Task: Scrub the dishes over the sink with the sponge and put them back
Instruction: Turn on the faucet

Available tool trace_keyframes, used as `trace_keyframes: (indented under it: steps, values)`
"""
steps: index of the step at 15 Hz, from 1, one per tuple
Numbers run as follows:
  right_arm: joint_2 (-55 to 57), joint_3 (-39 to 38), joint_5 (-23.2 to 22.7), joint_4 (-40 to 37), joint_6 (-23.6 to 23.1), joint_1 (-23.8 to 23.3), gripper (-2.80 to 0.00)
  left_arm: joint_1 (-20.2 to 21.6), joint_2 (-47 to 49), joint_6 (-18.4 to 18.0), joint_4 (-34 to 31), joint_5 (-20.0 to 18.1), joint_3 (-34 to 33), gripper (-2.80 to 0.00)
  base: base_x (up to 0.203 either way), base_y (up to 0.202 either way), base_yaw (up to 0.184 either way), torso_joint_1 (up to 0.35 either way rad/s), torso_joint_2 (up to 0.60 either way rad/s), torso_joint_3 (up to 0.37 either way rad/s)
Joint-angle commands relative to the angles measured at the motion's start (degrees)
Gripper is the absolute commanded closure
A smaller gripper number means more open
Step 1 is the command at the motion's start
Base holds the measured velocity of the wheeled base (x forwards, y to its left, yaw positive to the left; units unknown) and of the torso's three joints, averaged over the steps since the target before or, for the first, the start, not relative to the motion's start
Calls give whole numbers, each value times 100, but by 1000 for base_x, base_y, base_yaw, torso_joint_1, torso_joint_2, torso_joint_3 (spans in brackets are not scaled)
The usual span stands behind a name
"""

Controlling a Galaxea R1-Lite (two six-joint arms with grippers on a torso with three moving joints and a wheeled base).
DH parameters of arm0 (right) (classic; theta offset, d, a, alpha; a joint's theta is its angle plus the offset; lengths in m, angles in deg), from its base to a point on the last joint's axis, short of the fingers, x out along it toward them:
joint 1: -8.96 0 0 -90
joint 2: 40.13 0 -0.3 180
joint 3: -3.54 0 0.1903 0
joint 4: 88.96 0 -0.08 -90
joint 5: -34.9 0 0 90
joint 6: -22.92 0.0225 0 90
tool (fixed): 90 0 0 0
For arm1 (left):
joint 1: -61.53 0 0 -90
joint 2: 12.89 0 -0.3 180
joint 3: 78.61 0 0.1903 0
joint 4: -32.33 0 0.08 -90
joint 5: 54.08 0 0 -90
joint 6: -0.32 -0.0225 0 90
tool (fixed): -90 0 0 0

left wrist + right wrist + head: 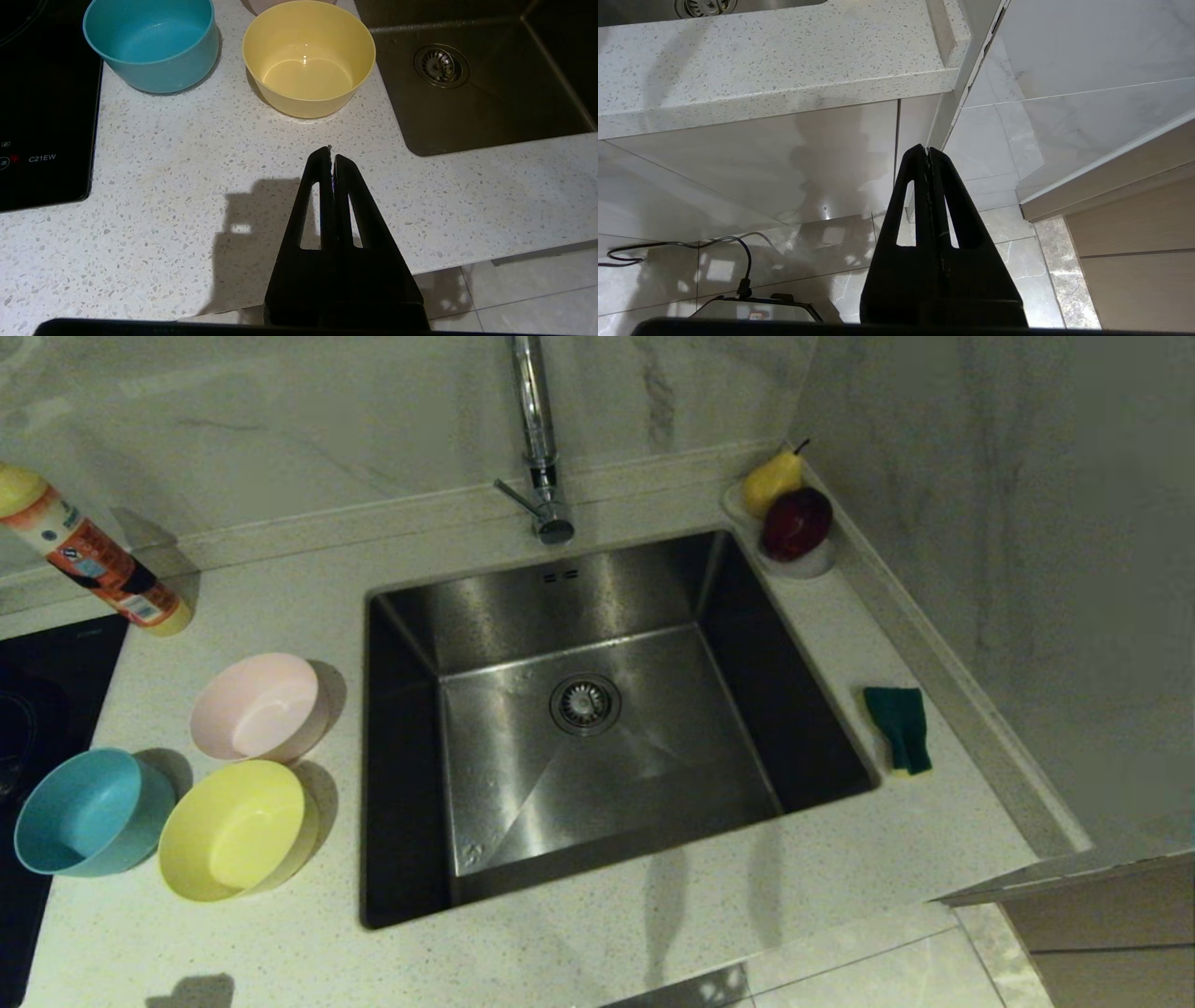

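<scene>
- Over on the speckled white bench (653, 933), the sink (597, 728) sat dead centre in the head view, steel basin with its round drain strainer (585, 703) in the middle and two overflow slots (560, 576) up on the back wall.
- At about 9 o'clock from the sink were the three bowls, all upright on the bench: the pink bowl (257, 707) closest to the basin, the yellow bowl (233, 831) just toward 6 o'clock of it, and the teal bowl (89, 814) right beside the yellow one, farther out at 9 o'clock.
- The sponge (898, 728) lay at 3 o'clock of the sink, green face up, near the rim but not touching it.
- At 1 o'clock, tucked in the corner, a small white dish (803, 563) held a pear (771, 481) and a dark red apple (796, 523).
- The faucet (537, 439) stood at 12 o'clock, and a bottle (89, 555) with an orange label was at around 10 o'clock by the wall.
- A black cooktop (42, 116) bordered the bench past the teal bowl.
- The left tool (331, 151) was pressed together with nothing in it, hanging over the bench front edge, short of the yellow bowl.
- The right tool (927, 150) was pressed together too, empty, out past and above the bench edge in front of the cabinet face.
</scene>
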Motion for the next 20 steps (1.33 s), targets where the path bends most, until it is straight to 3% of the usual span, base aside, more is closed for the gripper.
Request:
trace_keyframes:
  steps: [1,20]
  values:
    - [-4,-1,6,-27,-105,0,0,-1,9,2,5,3,-167,0,0,0,0,0,0,0]
    - [5,-1,6,-4,-34,0,0,-1,9,2,5,3,-167,0,0,0,0,0,0,0]
